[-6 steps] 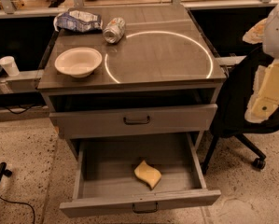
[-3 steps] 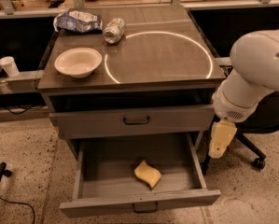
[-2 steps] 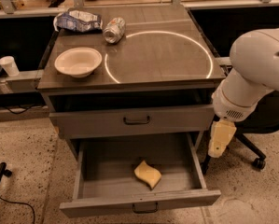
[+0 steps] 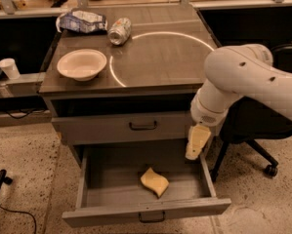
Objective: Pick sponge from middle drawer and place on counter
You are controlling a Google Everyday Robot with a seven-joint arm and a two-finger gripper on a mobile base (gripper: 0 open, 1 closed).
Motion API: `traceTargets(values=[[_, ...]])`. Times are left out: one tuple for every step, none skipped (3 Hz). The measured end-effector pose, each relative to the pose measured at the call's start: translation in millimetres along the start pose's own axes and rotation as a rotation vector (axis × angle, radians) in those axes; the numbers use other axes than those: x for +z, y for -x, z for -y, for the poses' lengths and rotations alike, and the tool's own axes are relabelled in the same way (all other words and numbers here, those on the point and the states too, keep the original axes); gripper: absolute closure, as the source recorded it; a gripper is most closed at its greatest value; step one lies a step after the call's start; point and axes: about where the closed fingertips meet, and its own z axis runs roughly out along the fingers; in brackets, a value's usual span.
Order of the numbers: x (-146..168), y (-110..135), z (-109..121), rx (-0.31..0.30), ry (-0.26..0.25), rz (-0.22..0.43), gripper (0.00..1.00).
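The pale yellow sponge (image 4: 154, 181) lies flat near the middle of the open drawer (image 4: 145, 209), the lowest one, pulled out toward me. My gripper (image 4: 196, 143) hangs from the white arm over the drawer's right rear corner, above and to the right of the sponge and apart from it. The counter (image 4: 155, 62) is the glossy grey-brown cabinet top with a thin white ring.
On the counter's left stand a white bowl (image 4: 81, 63), a tipped can (image 4: 119, 31) and a crumpled bag (image 4: 82, 20). A closed grey drawer front (image 4: 131, 126) sits above the open one. A black office chair (image 4: 255, 130) is right of the cabinet.
The arm has swung in from the right edge and moved left, bringing the gripper from beside the cabinet to over the drawer's right rear corner. The sponge has not moved.
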Motion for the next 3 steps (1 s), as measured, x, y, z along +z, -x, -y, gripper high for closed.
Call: traceTargets(values=[[32.8,20.0,8.7,0.027,-0.052,0.079,0.0],[62.5,27.7,2.9,0.024,-0.101,0.156,0.0],[83.0,23.2,-11.3,-0.013,-0.129,0.2,0.0]])
